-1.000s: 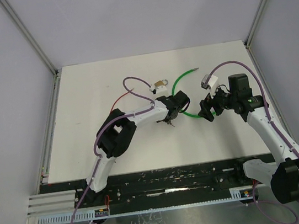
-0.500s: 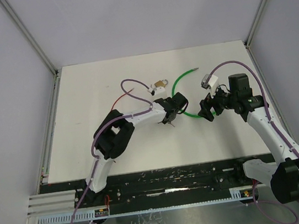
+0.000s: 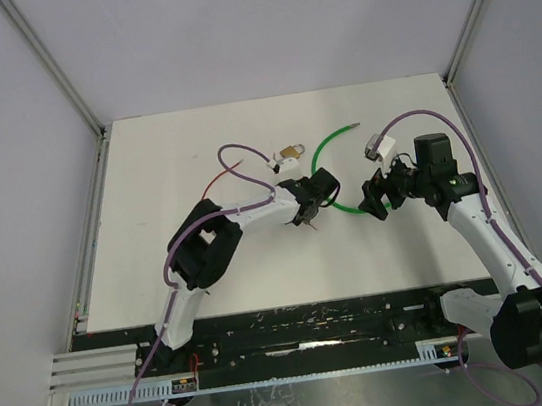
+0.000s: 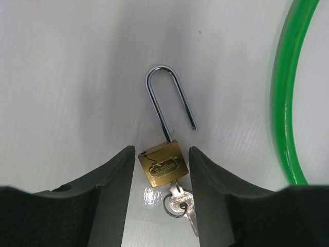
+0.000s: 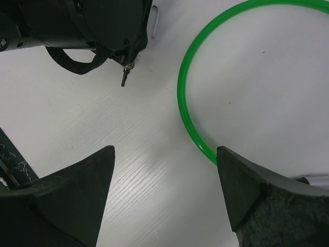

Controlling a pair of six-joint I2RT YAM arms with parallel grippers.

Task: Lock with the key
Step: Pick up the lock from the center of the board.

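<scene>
A small brass padlock lies flat on the white table, low in the centre of the left wrist view. Its silver shackle is sprung open: one leg sits in the body and the other ends free above it, to the right. A silver key on a small ring sticks out of the bottom of the body, toward the lower edge of the frame.

The black left fingers stand on either side of the brass body, close against its flanks. Whether they actually squeeze it cannot be told.

A thin green plastic cable lies on the table along the right edge of that view, apart from the padlock.

In the right wrist view the black right fingers fill the lower corners, spread wide, with nothing between them but bare table and an arc of the green cable. The key's tip pokes out from under the left arm's dark head in the upper left of that frame.

In the overhead view both arms reach toward the middle of the table, with the green cable between their heads. A small brass-coloured item lies just above the left arm's head, too small to identify.
</scene>
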